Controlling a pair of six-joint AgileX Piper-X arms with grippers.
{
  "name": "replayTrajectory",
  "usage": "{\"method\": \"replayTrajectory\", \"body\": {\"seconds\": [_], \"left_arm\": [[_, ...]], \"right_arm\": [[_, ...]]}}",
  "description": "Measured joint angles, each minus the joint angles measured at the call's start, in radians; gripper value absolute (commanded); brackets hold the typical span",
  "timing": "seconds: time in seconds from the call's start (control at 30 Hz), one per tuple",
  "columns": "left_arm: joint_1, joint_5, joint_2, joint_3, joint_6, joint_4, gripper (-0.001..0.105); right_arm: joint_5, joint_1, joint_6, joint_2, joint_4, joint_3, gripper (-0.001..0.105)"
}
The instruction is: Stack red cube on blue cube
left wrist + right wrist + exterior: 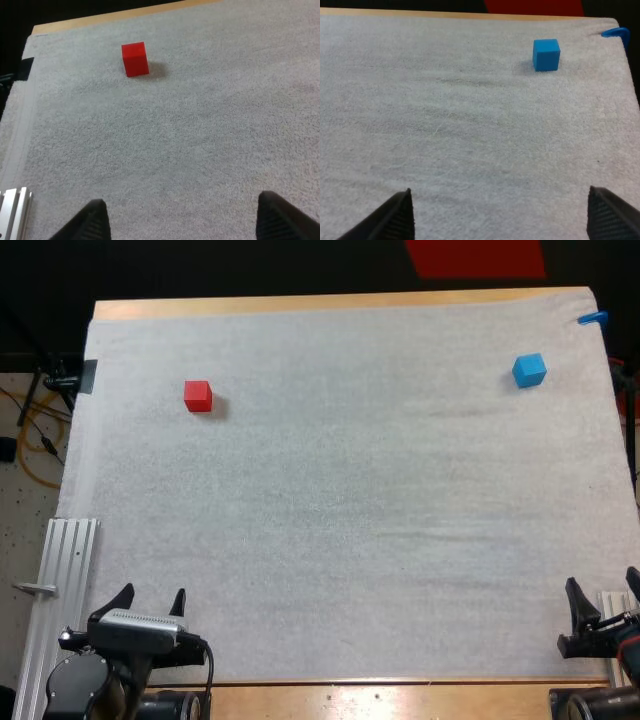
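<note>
High view: left gripper [152, 593] and right gripper [602, 585] stand open, empty; small red cube [198, 396] and small blue cube [529, 370] lie well apart (a long carry), so a skewed grasp could spoil stacking.

Wooden table [400, 702]; white mat [350, 520] covers top.

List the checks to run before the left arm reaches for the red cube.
1. Left tool open and empty: ok.
2. Right tool open, at the near edge, away from both cubes: ok.
3. Red cube flat on the mat, nothing touching it: ok.
4. Blue cube top bare: ok.
5. Nothing lying on the mat between the cubes: ok.
</note>
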Motion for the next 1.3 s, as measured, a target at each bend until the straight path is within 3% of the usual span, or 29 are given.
{"method": "replayTrajectory", "body": {"seconds": [0.47, 0.57, 0.87, 1.3], "left_arm": [[0.000, 0.002, 0.000, 0.000, -0.016, -0.018, 0.061], [0.000, 0.003, 0.000, -0.010, -0.019, -0.018, 0.061], [-0.012, 0.020, 0.135, -0.128, -0.019, -0.024, 0.061], [-0.122, 0.076, 0.389, -0.336, -0.017, -0.024, 0.061]], "right_arm": [[-0.017, 0.000, -0.003, 0.000, -0.002, -0.005, 0.069], [-0.021, 0.000, -0.003, 0.044, 0.001, -0.047, 0.069], [-0.164, 0.000, -0.003, 0.291, 0.007, -0.211, 0.069], [-0.337, 0.000, -0.005, 0.527, 0.021, -0.457, 0.069]]}}
